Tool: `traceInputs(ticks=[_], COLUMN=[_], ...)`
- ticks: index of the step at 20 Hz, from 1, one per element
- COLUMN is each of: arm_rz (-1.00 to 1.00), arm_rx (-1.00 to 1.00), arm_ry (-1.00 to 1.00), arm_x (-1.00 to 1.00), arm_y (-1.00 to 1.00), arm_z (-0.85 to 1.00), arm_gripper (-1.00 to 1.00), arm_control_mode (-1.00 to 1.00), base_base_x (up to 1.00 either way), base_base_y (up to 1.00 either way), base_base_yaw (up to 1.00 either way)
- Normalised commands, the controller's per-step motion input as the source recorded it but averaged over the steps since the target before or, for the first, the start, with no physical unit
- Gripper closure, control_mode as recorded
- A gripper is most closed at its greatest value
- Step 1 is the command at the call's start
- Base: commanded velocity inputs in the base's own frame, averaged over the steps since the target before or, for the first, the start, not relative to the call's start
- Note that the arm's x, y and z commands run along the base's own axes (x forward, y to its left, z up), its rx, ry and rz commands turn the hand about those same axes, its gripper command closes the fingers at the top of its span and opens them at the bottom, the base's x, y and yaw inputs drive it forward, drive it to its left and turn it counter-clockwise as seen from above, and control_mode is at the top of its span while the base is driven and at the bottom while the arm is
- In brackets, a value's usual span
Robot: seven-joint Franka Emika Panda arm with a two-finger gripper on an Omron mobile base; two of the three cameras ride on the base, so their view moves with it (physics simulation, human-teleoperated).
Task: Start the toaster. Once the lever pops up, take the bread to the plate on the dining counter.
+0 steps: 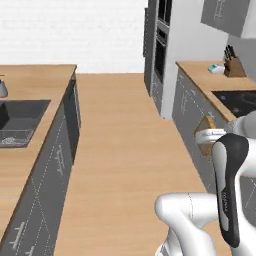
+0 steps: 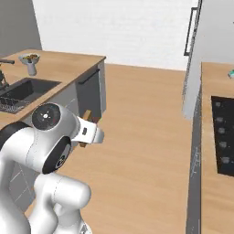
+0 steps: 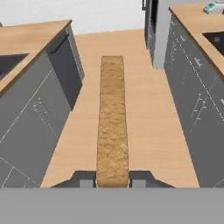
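Observation:
The bread [image 3: 112, 127] is a tan slice seen edge-on, running up the middle of the hand view from between the two dark fingertips. My gripper [image 3: 112, 177] is shut on its near end. From the base cameras the slice [image 1: 206, 125] pokes out beside the white hand [image 1: 212, 135], which hovers over the floor aisle. In the right base view the hand [image 2: 90, 132] covers most of the bread [image 2: 86, 114]. The dining counter [image 1: 35, 80] [image 2: 64, 64] lies to the left, with its dark sink [image 1: 20, 120]. The toaster and the plate are out of view.
A wood counter with grey drawers and a black hob [image 1: 240, 100] [image 2: 224, 132] runs along the right. A knife block [image 1: 233, 65] stands at its far end, beside a dark oven tower [image 1: 160, 45]. A small bowl [image 2: 31, 58] sits on the island. Open wood floor [image 1: 125, 150] stretches ahead.

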Motion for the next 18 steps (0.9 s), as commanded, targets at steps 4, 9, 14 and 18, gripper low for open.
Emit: traceInputs(ticks=[4,9,14,18], arm_rz=[0.0,0.0,0.0,0.0], arm_rx=[0.0,0.0,0.0,0.0], arm_ry=[0.0,0.0,0.0,0.0], arm_x=[0.0,0.0,0.0,0.0], arm_y=[0.0,0.0,0.0,0.0], arm_z=[0.0,0.0,0.0,0.0], arm_gripper=[1.0,1.0,1.0,1.0], arm_control_mode=[1.0,1.0,1.0,1.0], base_base_x=[-0.07,-0.13,-0.21,-0.3], base_base_y=[0.0,0.12,0.36,0.59], base_base_yaw=[1.0,1.0,1.0,0.98])
